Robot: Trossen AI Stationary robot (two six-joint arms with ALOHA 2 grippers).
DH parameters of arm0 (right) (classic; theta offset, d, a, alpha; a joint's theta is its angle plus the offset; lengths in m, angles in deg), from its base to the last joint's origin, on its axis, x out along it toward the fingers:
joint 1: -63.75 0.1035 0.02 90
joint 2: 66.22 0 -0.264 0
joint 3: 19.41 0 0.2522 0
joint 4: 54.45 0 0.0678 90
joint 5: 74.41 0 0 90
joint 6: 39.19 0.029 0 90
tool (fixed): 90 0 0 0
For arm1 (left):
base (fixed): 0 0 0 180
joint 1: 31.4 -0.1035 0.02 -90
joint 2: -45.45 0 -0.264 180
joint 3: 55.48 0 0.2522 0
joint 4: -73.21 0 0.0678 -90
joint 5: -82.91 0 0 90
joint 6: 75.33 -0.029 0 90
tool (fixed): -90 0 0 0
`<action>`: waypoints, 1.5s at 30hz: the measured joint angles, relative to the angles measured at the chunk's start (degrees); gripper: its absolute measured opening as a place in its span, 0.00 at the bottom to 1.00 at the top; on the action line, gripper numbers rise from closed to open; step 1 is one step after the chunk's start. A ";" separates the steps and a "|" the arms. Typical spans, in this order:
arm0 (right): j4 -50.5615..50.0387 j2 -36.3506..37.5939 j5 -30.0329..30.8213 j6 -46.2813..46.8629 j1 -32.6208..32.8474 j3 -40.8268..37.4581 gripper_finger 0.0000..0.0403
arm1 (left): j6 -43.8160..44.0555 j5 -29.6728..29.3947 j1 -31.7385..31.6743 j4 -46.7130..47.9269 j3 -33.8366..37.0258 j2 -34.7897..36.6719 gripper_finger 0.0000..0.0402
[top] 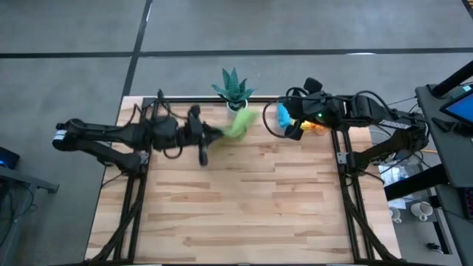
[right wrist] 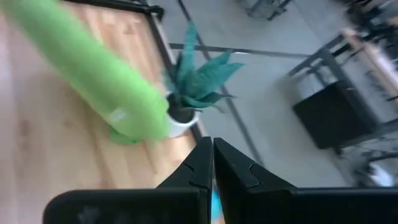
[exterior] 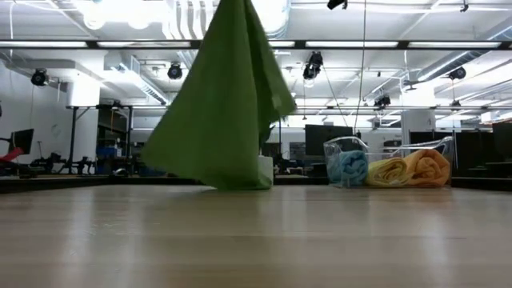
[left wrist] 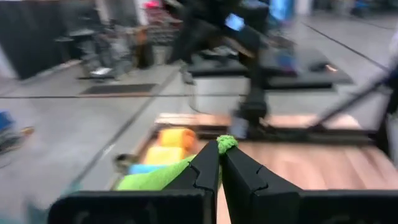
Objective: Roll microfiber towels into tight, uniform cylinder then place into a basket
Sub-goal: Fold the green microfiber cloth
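L gripper (top: 222, 131) is clamped on a corner of the green towel (top: 240, 122), lifting it at abt 12 o'clock on the table (top: 244, 207) so it hangs free, prob. to lay flat for rolling. R gripper (top: 279, 118), jaws together and empty, is moving over the basket (exterior: 388, 168) at abt 1 o'clock; blue, yellow, orange rolls sit inside. Plant (top: 233, 89) is just behind the towel.

My green towel (exterior: 220, 104) runs off the top of the low view, so my left gripper (left wrist: 219, 163) holding it goes unseen there, and the cloth hides most of the white pot (exterior: 265, 170). The room in my left wrist view is a blur.
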 joint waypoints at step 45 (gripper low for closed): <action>17.61 1.95 -18.42 7.74 -0.50 -34.00 0.20 | 25.51 -0.17 -9.27 9.66 14.75 -17.63 0.00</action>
